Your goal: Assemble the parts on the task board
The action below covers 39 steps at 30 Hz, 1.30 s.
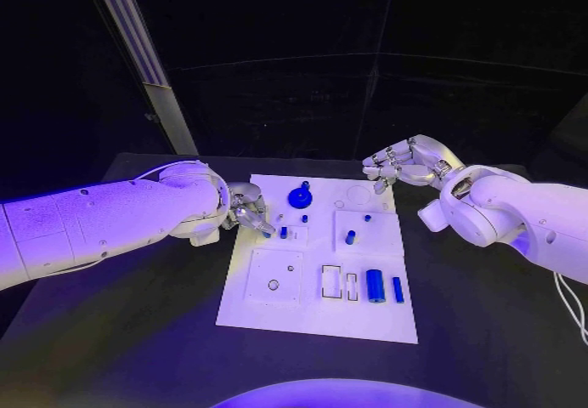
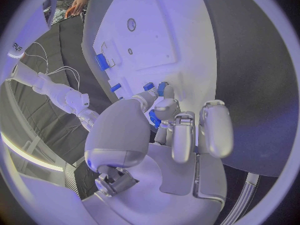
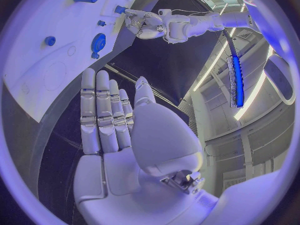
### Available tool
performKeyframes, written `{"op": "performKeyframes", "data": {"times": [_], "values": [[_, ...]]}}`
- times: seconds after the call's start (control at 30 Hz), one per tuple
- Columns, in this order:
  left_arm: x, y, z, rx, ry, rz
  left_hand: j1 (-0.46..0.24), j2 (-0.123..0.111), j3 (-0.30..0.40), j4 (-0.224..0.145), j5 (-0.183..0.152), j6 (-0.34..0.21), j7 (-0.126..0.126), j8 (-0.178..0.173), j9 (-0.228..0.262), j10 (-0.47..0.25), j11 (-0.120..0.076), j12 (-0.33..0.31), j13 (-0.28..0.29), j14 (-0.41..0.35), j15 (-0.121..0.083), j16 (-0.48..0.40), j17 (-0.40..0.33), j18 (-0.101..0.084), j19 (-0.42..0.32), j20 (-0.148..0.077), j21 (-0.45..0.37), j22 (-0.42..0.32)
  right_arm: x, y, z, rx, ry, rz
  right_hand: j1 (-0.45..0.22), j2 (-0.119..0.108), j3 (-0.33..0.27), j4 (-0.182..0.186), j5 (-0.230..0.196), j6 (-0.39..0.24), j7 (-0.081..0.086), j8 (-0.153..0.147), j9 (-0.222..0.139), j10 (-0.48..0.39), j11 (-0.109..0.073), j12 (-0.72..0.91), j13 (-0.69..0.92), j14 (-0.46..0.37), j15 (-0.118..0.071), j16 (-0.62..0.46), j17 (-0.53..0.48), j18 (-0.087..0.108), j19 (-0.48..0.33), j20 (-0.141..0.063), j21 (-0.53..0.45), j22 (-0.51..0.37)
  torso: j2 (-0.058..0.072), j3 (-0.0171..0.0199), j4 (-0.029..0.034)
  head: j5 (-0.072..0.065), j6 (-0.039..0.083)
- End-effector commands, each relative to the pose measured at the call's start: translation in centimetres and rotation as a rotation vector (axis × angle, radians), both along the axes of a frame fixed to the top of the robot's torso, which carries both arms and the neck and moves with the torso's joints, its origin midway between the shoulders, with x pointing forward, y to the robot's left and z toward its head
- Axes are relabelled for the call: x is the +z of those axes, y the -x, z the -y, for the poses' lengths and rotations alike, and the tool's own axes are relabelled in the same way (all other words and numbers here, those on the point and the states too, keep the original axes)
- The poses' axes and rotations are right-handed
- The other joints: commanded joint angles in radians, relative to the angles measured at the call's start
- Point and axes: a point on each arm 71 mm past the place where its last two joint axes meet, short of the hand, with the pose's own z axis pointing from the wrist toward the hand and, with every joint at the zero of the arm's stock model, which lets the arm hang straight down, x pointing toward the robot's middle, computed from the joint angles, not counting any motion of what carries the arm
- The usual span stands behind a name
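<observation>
The white task board (image 1: pixel 276 302) lies in the middle of the table. My left hand (image 1: pixel 249 211) is at the board's left edge and pinches a small blue part (image 2: pixel 154 118) between thumb and finger, close over another small blue peg (image 1: pixel 283 231). A blue gear (image 1: pixel 300 198) stands near the far edge, and a blue peg (image 1: pixel 349 237) sits in a slot on the right plate. A blue cylinder (image 1: pixel 375 286) and a blue bar (image 1: pixel 398 289) lie near the front right. My right hand (image 1: pixel 404 163) hovers over the board's far right corner, fingers partly bent, holding nothing.
The black table (image 1: pixel 490 314) surrounds the board. A slanted light bar (image 1: pixel 153 72) stands behind the table at the far left. Empty recesses, a rectangular frame (image 1: pixel 330 281) and a small round hole (image 1: pixel 274 285), mark the board's front half.
</observation>
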Motion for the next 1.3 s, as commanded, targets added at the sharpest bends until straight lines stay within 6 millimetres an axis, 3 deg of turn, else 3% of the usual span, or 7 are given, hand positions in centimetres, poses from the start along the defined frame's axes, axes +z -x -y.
{"op": "performKeyframes", "data": {"times": [0.03, 0.5, 0.73, 1.3], "values": [[0.4, 0.0, 0.0, 0.012, 0.019, 0.059, -0.002, -0.01, 0.15, -0.143, 0.004, 0.006, -0.005, 0.006, 0.002, 0.006, -0.001, 0.0, 0.0, 0.104, -0.004, 0.003, 0.263, -0.004, 0.013, -0.008, 0.007, 0.003, 0.1, 0.0, -0.1, 0.011, -0.007, 0.004, -0.002, 0.009, -0.004, -0.004, 0.007, -0.009, 0.001, -0.006, -0.001, -0.009, 0.001, -0.005, -0.002, -0.006, 0.002, -0.005, -0.002, 0.011, -0.004, 0.005, -0.005, -0.001, 0.0, -0.0008, 0.0006, 0.001, -0.001], [0.4, 0.4, -0.2, 0.016, 0.034, 0.089, -0.005, -0.014, 0.156, -0.144, 0.005, 0.007, -0.006, 0.007, 0.003, 0.007, -0.001, 0.0, 0.0, 0.104, -0.004, 0.003, 0.263, -0.005, 0.015, -0.008, 0.009, 0.007, 0.1, -0.1, 0.0, 0.011, -0.006, 0.002, -0.002, 0.009, -0.004, -0.004, 0.007, -0.009, 0.001, -0.006, -0.001, -0.009, 0.001, -0.005, -0.002, -0.006, 0.002, -0.005, -0.002, 0.011, -0.004, 0.005, -0.005, -0.001, 0.001, 0.0001, 0.0008, 0.008, -0.004], [0.0, 0.4, -0.1, 0.01, 0.018, 0.072, -0.005, -0.014, 0.156, -0.144, 0.005, 0.007, -0.006, 0.007, 0.003, 0.007, -0.001, 0.0, 0.0, 0.104, -0.004, 0.003, 0.263, -0.005, 0.015, -0.008, 0.009, 0.007, 0.1, -0.1, -0.1, 0.015, -0.006, 0.0, -0.002, 0.009, -0.005, -0.004, 0.007, -0.009, 0.001, -0.006, -0.001, -0.009, 0.001, -0.005, -0.002, -0.007, 0.002, -0.005, -0.002, 0.011, -0.005, 0.005, -0.006, -0.001, 0.0, -0.0001, -0.0028, 0.01, -0.007], [-0.5, 0.5, -0.1, -0.005, -0.012, 0.03, -0.006, -0.015, 0.159, -0.145, 0.005, 0.007, -0.006, 0.008, 0.003, 0.006, -0.002, -0.003, -0.004, 0.104, -0.004, 0.003, 0.263, -0.004, 0.014, -0.008, 0.007, 0.004, 0.1, -0.1, -0.3, 0.023, -0.007, 0.0, -0.002, 0.009, -0.005, -0.004, 0.007, -0.009, 0.001, -0.006, -0.001, -0.009, 0.001, -0.005, -0.002, -0.007, 0.002, -0.005, -0.002, 0.011, -0.005, 0.005, -0.006, -0.001, -0.001, 0.0001, -0.0006, 0.008, -0.007]]}}
